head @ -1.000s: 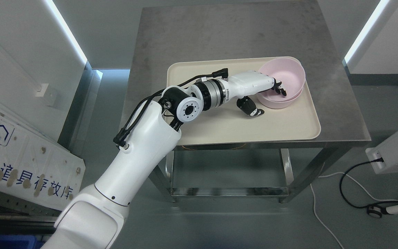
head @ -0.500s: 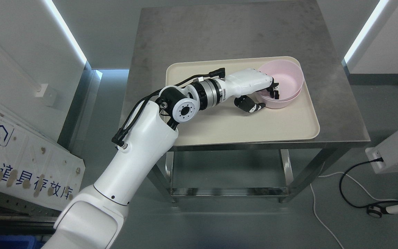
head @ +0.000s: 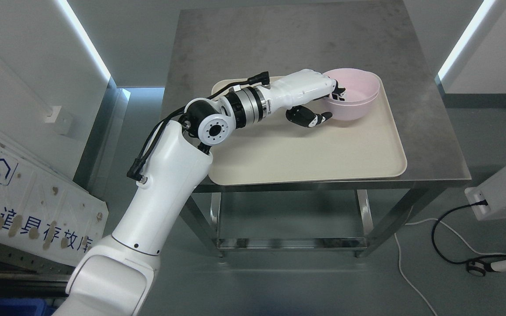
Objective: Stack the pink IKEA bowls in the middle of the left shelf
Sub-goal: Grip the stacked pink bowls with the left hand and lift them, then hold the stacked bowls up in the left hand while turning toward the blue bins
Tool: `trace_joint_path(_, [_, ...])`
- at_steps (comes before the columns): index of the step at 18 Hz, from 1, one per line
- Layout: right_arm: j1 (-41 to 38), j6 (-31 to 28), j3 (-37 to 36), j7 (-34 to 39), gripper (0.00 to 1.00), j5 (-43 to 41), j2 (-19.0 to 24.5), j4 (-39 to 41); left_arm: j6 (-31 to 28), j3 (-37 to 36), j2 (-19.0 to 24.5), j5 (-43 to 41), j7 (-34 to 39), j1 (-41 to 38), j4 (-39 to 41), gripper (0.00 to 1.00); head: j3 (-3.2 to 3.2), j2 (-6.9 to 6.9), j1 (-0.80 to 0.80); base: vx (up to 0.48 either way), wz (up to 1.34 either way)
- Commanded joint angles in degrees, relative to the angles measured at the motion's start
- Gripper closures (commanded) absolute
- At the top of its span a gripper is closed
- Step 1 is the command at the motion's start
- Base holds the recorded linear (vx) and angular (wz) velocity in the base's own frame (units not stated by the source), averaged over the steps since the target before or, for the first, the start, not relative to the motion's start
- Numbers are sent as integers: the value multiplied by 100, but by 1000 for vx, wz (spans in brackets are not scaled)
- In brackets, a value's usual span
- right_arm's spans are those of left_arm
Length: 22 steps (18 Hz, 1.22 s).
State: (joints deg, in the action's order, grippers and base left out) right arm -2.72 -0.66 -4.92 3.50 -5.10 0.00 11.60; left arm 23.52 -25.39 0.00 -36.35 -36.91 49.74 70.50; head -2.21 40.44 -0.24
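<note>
A pink bowl (head: 356, 94) hangs tilted over the back right corner of the cream tray (head: 323, 149) on the steel table. It looks like two nested bowls, with a second rim line showing. My left hand (head: 327, 104) is shut on the bowl's near rim, fingers inside the bowl and the thumb (head: 312, 117) under its outer wall. The left arm reaches in from the lower left across the tray. The edge of a metal shelf shows in this view.
The steel table (head: 244, 48) stretches bare behind the tray. A white printed board (head: 24, 206) leans at the lower left. A white device (head: 505, 188) with a black cable (head: 442, 237) stands on the floor at the right.
My left hand has risen with the pink bowl, lifting it off the tray and carrying it slightly back and left. The elbow has moved left and up too.
</note>
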Motion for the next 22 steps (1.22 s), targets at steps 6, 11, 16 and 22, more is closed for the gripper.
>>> trace_joint_path(6, [0,-4,0,2,0,0,-100,0,1311,2669,100,1374,-1133,-578,1947,96,0,0,0,0,0])
trace_joint_path(11, [0,-4,0,2,0,0,-100,0,2148,3592,100,2237,-1539,-1413,2451,97,0,0,0,0,0])
trace_joint_path(16, [0,-4,0,2,0,0,-100,0,2148,3760,100,2545,-1539,-1915,2548,96,0,0,0,-18,-42])
trace_joint_path(22, [0,-4,0,2,0,0,-100,0,2148,3795,100,2615,-1539,-2214,2539,96,0,0,0,-96,-196])
